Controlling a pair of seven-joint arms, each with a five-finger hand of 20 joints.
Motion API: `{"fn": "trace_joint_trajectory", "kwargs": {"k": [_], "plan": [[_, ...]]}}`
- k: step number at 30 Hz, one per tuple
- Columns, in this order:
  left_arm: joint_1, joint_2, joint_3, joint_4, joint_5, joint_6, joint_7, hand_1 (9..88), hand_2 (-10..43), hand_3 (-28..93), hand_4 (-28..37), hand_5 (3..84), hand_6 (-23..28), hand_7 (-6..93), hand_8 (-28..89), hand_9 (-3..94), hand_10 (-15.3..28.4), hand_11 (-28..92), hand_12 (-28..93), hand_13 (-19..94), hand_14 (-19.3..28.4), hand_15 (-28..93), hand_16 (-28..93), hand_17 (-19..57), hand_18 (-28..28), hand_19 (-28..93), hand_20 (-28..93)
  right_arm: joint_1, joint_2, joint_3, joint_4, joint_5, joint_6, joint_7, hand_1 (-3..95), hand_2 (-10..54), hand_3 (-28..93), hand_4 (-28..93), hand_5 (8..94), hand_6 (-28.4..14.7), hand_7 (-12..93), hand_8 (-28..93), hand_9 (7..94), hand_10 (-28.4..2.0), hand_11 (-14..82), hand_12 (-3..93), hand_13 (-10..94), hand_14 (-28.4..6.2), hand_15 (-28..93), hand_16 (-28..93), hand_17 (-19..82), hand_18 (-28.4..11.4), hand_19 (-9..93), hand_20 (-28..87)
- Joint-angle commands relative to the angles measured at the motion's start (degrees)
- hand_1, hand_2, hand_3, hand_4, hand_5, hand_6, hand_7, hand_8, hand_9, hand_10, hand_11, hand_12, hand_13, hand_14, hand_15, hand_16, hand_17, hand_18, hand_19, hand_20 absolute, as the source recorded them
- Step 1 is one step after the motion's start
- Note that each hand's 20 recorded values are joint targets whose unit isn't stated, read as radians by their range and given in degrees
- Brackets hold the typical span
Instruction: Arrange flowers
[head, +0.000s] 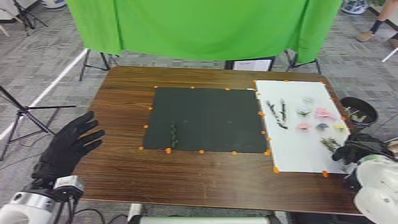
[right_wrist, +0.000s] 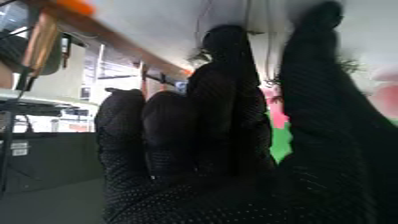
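Observation:
In the head view, my left hand (head: 64, 150) is open over the table's left edge. My right hand (head: 362, 146) is at the lower right of the white sheet (head: 293, 155), beside a green sprig (head: 330, 143). Its black glove (right_wrist: 213, 130) in the right wrist view has fingers and thumb curled and closing, with blurred greenery (right_wrist: 348, 65) behind the thumb. One green stem (head: 174, 135) lies on the black mat (head: 213, 110). Dark stems (head: 276, 114) and pink flowers (head: 322, 112) lie on the white sheet, with smaller pale blooms nearby.
Orange markers line the mat and sheet on the brown table (head: 191, 182). A dark round container (head: 359, 109) stands off the table's right edge. A green cloth (head: 209, 30) hangs beyond the far edge, and a tripod (head: 27, 112) stands at the left.

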Motion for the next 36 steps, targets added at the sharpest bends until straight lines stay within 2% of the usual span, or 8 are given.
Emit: {"fn": "trace_joint_trajectory", "kwargs": {"k": [1, 12, 16, 19, 24, 25, 29, 36], "plan": [[0.8, -0.60, 0.22, -0.14, -0.24, 0.58, -0.25, 26.8, -6.5, 69, -26.5, 24.7, 2.8, 21.2, -12, 19.1, 11.1, 22, 17, 17, 15.6, 33, 1, -9.8, 22.2, 39, 10, -2.0, -0.5, 1.1, -0.9, 0.0, 4.0, -2.3, 42.7, -9.5, 82, -28, 73.8, 1.2, 48, 14, 76.6, -9.1, 58.9, 52.7, 67, -10.3, 84, 43, 28, -22.8, 84, 57], [0.7, -0.59, 0.06, -0.15, -0.43, 0.72, -0.55, 26.7, -6.2, 69, -26.7, 24.7, 2.8, 21.4, -12, 19.2, 11.2, 22, 17, 17, 15.6, 33, 1, -9.9, 22.2, 39, 10, 2.3, -0.6, 1.3, -8.7, -1.3, 11.5, -0.3, 39.4, -9.5, 87, -20, 76.9, -0.5, 51, 19, 80.3, -9.6, 65.1, 51.3, 70, -11.3, 88, 44, 29, -23.4, 87, 58], [0.8, -0.74, -0.14, -0.24, -0.32, 0.70, -0.68, 26.7, -6.1, 69, -26.5, 24.7, 2.8, 21.4, -12, 19.2, 11.1, 22, 17, 17, 15.6, 33, 1, -9.9, 22.2, 39, 10, 9.3, -0.9, -4.5, -10.4, -1.0, 14.3, -0.4, 38.6, -9.5, 87, -18, 77.8, -0.5, 51, 20, 81.7, -9.7, 65.7, 51.6, 71, -11.4, 88, 44, 30, -23.5, 88, 58], [0.5, -0.74, -0.01, -0.20, -0.30, 0.66, -0.88, 26.7, -6.1, 69, -26.5, 24.7, 2.9, 21.4, -12, 19.2, 11.1, 22, 17, 17, 15.6, 33, 1, -9.9, 22.2, 39, 10, 16.1, -2.2, -10.8, -10.8, -0.8, 14.1, -0.7, 38.0, -9.5, 88, -17, 78.7, -0.2, 51, 21, 82.6, -9.6, 66.1, 51.7, 72, -11.3, 89, 44, 31, -24.0, 89, 58], [-0.1, -0.72, 0.50, 0.04, -0.36, 0.47, -1.47, 26.7, -6.1, 69, -26.4, 24.8, 2.8, 21.3, -12, 19.2, 11.2, 22, 17, 17, 15.6, 33, 1, -9.9, 22.2, 39, 10, 26.0, -7.2, -23.0, -9.4, 0.1, 14.5, -3.7, 37.3, -9.5, 88, -15, 79.7, 0.0, 50, 23, 83.9, -9.3, 66.3, 51.8, 74, -11.0, 90, 44, 33, -24.1, 90, 57], [-0.2, -0.72, 0.57, 0.06, -0.43, 0.32, -1.70, 26.7, -6.0, 69, -26.4, 24.8, 2.8, 21.3, -12, 19.2, 11.2, 22, 17, 17, 15.6, 33, 1, -9.9, 22.2, 39, 10, 27.6, -8.2, -25.3, -9.2, 0.3, 13.1, -4.5, 37.2, -9.5, 88, -15, 79.8, -0.1, 50, 23, 84.0, -9.2, 66.3, 51.9, 74, -10.9, 90, 44, 32, -24.0, 90, 56], [-0.4, -0.58, 0.77, 0.19, -0.45, 0.26, -1.94, 26.7, -6.0, 69, -26.4, 24.7, 2.8, 21.4, -12, 19.2, 11.1, 22, 17, 17, 15.6, 33, 1, -9.9, 22.2, 39, 10, 33.8, -13.7, -34.4, -5.8, 0.6, 10.7, -7.1, 37.1, -9.5, 88, -15, 79.7, -0.1, 50, 24, 84.0, -9.2, 66.2, 52.1, 74, -11.1, 90, 44, 32, -23.8, 89, 55], [-1.5, -0.13, 1.76, 0.68, -0.47, -0.08, -2.03, 26.6, -6.0, 69, -26.4, 24.7, 2.9, 21.3, -12, 19.2, 11.2, 22, 17, 17, 15.6, 33, 1, -9.9, 22.2, 39, 10, 39.7, -22.3, -45.0, 1.4, -1.9, 8.0, -7.1, 36.7, -9.5, 88, -15, 80.4, 0.3, 50, 24, 84.8, -8.8, 66.0, 51.6, 75, -10.8, 90, 43, 33, -24.0, 89, 55]]}}
